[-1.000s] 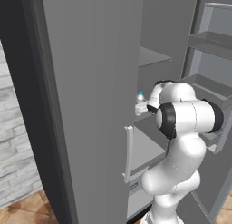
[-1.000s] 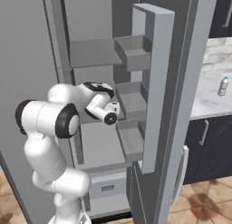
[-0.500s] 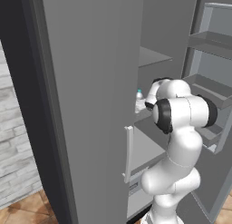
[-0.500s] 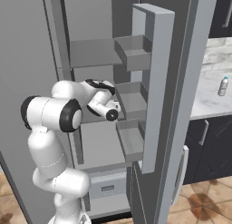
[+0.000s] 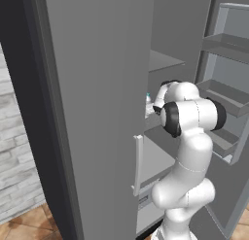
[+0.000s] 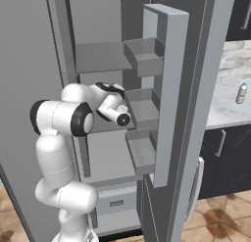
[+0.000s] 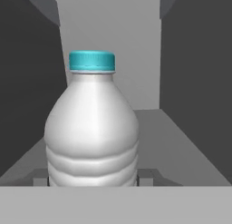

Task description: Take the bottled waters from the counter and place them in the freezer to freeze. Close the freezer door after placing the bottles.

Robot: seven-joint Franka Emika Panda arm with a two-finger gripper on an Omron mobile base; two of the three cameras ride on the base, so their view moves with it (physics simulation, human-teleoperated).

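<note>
One bottled water (image 7: pixel 93 128), white and ribbed with a teal cap, stands upright between my gripper's (image 7: pixel 93 177) fingertips (image 7: pixel 145 175), which are shut on it. It sits inside the freezer (image 6: pixel 98 60), just over a grey shelf (image 7: pixel 181 146); whether it touches the shelf I cannot tell. From the left base view its cap and shoulder (image 5: pixel 148 100) peek out beside my hand. The second bottled water (image 6: pixel 241 93) stands on the marble counter (image 6: pixel 228 111) to the right. The freezer door (image 6: pixel 166 89) hangs wide open with its bins facing in.
The door's three bins (image 6: pixel 144 57) jut toward my arm on the right. A closed grey fridge door (image 5: pixel 97 112) with a pale handle (image 5: pixel 138 163) walls off the left. A drawer (image 6: pixel 115 202) sits low in the freezer. Dark cabinet fronts (image 6: pixel 228 157) stand under the counter.
My arm has reached a little deeper into the freezer, carrying the bottle with it. The grip has stayed shut.
</note>
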